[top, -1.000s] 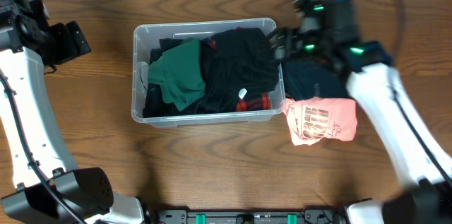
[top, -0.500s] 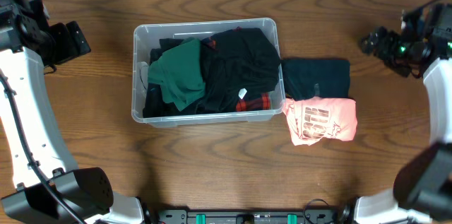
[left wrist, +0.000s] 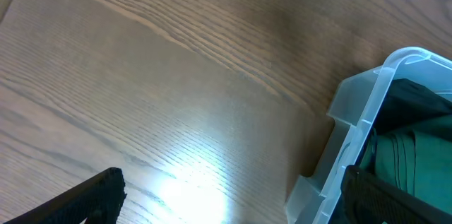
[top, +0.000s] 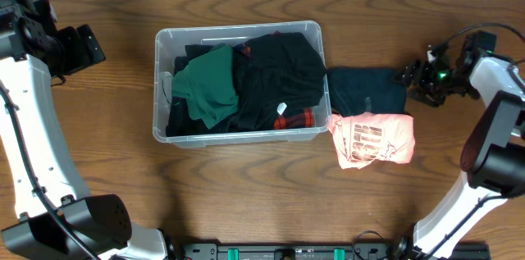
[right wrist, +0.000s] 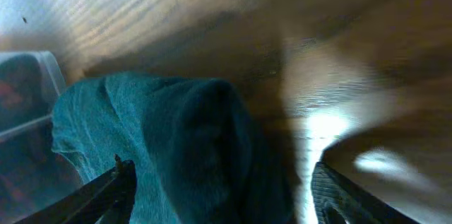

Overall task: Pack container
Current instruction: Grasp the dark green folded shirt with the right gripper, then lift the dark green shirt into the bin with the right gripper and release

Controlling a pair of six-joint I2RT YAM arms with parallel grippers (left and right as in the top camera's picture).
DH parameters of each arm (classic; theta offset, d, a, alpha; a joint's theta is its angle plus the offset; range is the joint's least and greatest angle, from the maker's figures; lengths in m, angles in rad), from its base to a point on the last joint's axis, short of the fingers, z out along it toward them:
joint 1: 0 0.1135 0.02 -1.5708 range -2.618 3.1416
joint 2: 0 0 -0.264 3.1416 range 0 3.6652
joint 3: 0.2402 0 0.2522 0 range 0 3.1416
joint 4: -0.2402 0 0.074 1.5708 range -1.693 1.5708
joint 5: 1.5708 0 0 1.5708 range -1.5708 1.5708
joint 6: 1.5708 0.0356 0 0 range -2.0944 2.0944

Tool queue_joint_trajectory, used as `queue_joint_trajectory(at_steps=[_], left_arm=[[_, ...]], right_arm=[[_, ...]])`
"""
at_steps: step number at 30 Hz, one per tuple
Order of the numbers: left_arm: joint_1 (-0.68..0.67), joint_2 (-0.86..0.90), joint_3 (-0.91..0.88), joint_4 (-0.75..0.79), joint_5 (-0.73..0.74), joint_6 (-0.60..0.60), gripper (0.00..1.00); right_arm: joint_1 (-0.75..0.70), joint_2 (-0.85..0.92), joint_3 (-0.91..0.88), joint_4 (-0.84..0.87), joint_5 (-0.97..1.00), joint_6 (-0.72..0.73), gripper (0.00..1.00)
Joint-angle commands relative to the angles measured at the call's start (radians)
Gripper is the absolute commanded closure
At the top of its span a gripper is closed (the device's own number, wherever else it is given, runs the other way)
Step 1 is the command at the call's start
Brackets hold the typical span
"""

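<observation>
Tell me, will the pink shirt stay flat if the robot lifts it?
Probably not. The pink shirt is soft folded cloth with rumpled edges, so it would likely droop and unfold. It looks thin, so probably light.

The right wrist view is blurred; the dark teal folded cloth [right wrist: 176,139] runs off its lower edge. Piled black and green clothes [top: 254,79] hide the floor of the clear plastic rectangular bin [top: 238,135].

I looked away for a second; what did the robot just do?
The right fingers, open and empty, swung from the container's right rim out to the right, now facing the dark folded garment's right edge. Container, clothes, pink shirt and left arm stayed.
</observation>
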State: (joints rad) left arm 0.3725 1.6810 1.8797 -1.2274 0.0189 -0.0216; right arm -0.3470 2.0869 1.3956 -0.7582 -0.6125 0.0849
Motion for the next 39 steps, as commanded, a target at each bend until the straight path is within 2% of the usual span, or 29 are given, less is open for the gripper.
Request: queue_joint_trajectory(at_steps=[1,3,5,9,11,17,20,22,29,33,39], left_arm=[[0.003,-0.013,-0.008,-0.003,-0.008,0.010,0.02],[0.003,-0.013,-0.008,-0.003,-0.008,0.010,0.02],[0.003,-0.013,-0.008,-0.003,-0.008,0.010,0.02],[0.003,-0.013,-0.008,-0.003,-0.008,0.010,0.02],[0.003,-0.013,-0.008,-0.003,-0.008,0.010,0.02],[0.003,-0.013,-0.008,-0.003,-0.008,0.010,0.02],[0.003,-0.013,-0.008,-0.003,-0.008,0.010,0.02],[0.003,-0.013,-0.008,-0.003,-0.008,0.010,0.02],[0.003,-0.013,-0.008,-0.003,-0.008,0.010,0.02],[0.003,-0.013,-0.008,-0.003,-0.008,0.010,0.02],[0.003,-0.013,-0.008,-0.003,-0.008,0.010,0.02]], right_arm=[[0.035,0.039,-0.003,0.003,-0.032,-0.029,0.31],[0.051,0.043,-0.005,0.006,-0.021,-0.031,0.37],[0.073,0.043,-0.005,0.006,0.008,-0.031,0.49],[0.095,0.032,-0.003,0.005,0.044,-0.017,0.90],[0.089,0.008,-0.003,-0.002,0.032,0.016,0.97],[0.049,-0.208,0.000,0.026,-0.269,0.072,0.99],[0.049,-0.356,0.000,0.117,-0.409,0.149,0.99],[0.069,-0.445,0.000,0.194,-0.435,0.209,0.99],[0.262,-0.597,-0.001,0.416,-0.435,0.383,0.99],[0.430,-0.575,-0.001,0.517,-0.401,0.503,0.99],[0.661,-0.492,-0.001,0.555,-0.208,0.578,0.99]])
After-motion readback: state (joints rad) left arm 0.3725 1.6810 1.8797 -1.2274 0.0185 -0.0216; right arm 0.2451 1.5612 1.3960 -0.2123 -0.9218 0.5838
